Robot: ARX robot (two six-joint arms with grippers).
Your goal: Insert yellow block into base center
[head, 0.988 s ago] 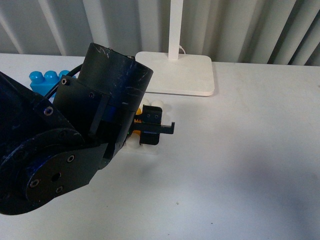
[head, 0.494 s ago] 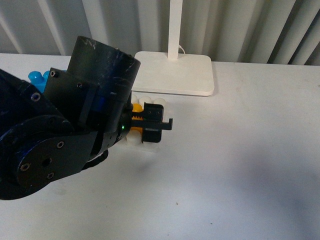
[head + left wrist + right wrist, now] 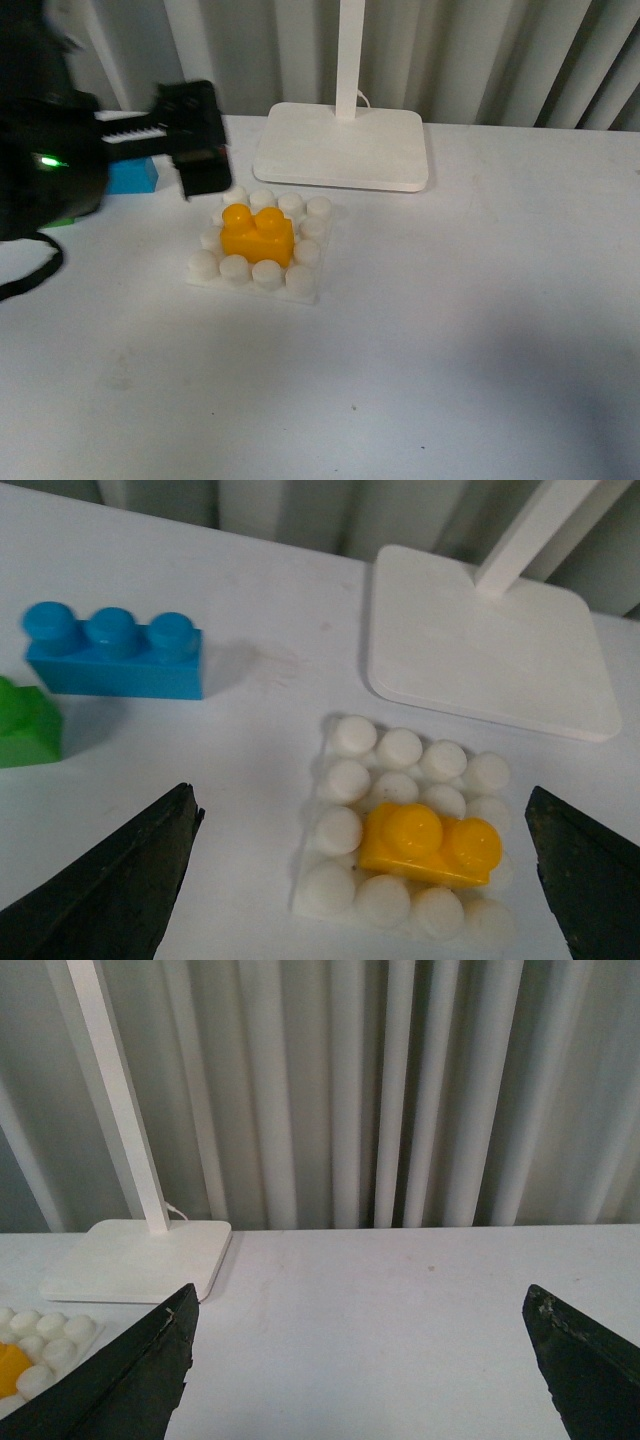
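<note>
- The yellow block (image 3: 258, 235) sits seated on the middle studs of the base (image 3: 262, 250), on the white bench (image 3: 450, 330).
- The left gripper (image 3: 190, 150) hangs at the base's 10 o'clock, jaws spread wide, empty.
- The right gripper (image 3: 360, 1360) is wide apart, holding nothing.

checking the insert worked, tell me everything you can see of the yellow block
The yellow block is a small, glossy yellow-orange plastic brick with two round studs on top. It sits upright and level on the white base, in the middle of the stud grid, with white studs showing on all sides of it. It appears pressed down onto the base. Nothing else touches it: the left gripper is off to the side, open and empty, and its fingers stand wide apart of the block in the wrist view.
</note>
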